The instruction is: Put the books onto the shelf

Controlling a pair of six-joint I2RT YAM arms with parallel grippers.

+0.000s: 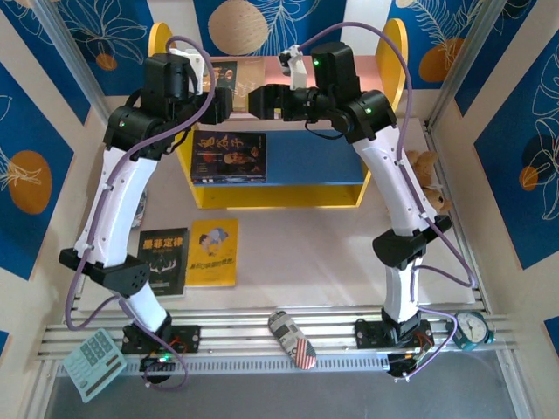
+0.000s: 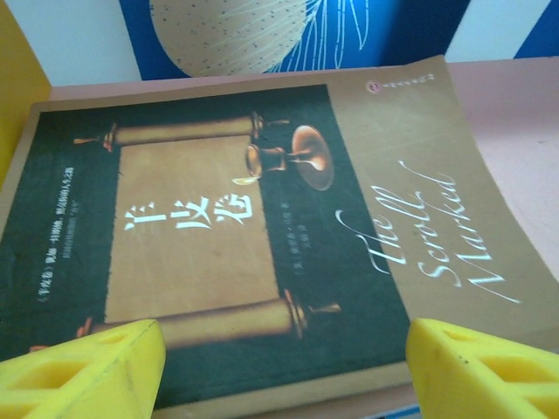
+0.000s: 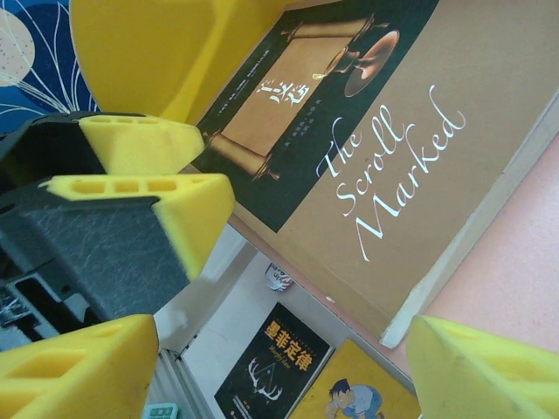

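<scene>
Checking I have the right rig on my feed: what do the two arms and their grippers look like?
The left arm and right arm are white links with black joint housings, small green lights and a loose purple cable looping along each. The left gripper and right gripper have black bodies and blocky yellow finger pads with moulded slots.

**Left wrist: book flat on pink board**

Brown-black book (image 2: 236,236), scroll picture and "The Scroll Marked" in script, lies flat on the pink board (image 2: 515,105). Its left edge is near the yellow side panel (image 2: 17,78). Left gripper (image 2: 284,375): yellow pads (image 2: 79,375) stand wide apart over the book's near edge. Blue patterned backdrop (image 2: 367,35) behind.
</scene>
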